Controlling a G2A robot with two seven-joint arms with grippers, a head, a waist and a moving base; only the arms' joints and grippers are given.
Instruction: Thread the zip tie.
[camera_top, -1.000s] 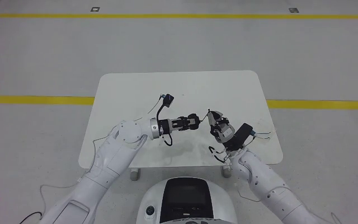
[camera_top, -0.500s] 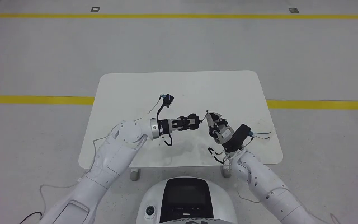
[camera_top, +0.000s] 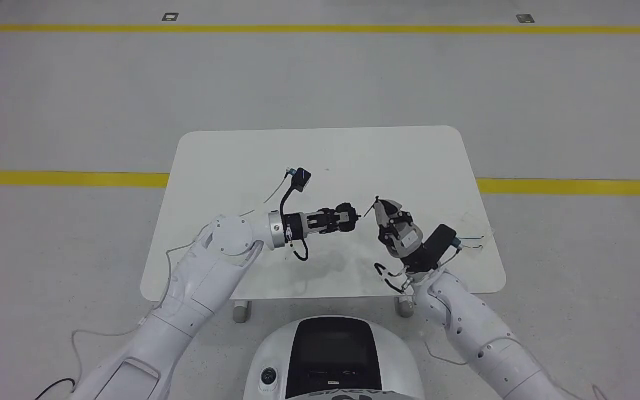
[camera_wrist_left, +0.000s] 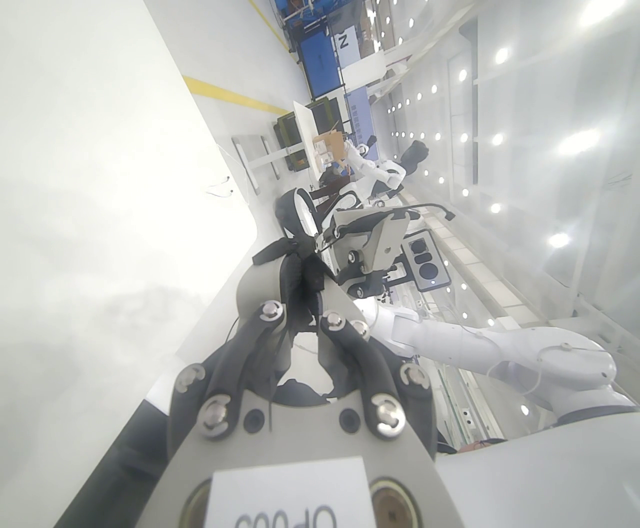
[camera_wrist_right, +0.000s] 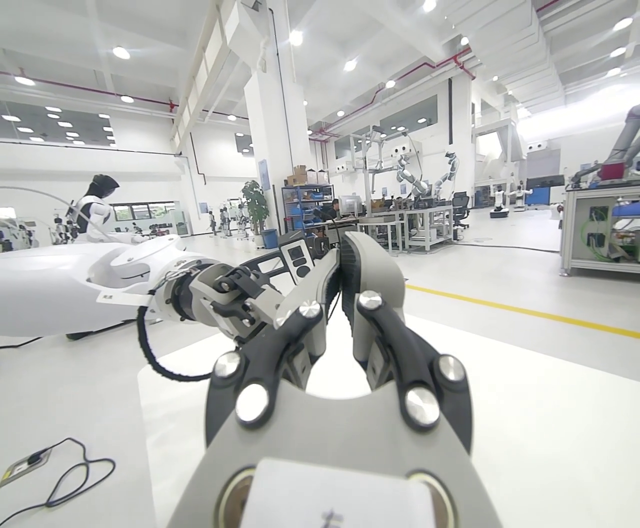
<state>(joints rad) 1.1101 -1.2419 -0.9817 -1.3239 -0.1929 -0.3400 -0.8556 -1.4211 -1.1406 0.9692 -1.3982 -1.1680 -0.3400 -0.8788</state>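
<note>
Slightly rightward our right gripper (camera_top: 381, 209) has drifted, fingers together on the thin zip tie (camera_wrist_left: 295, 270). Our left gripper (camera_top: 349, 214) clamps its other end, above the table's (camera_top: 250, 170) near middle. We should line tip with slot, feeding slowly.

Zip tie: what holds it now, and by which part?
The left gripper has its jaws shut on the zip tie partway along the strap, one end poking past them. The right gripper is shut too, seemingly on it; where cannot be told.
</note>
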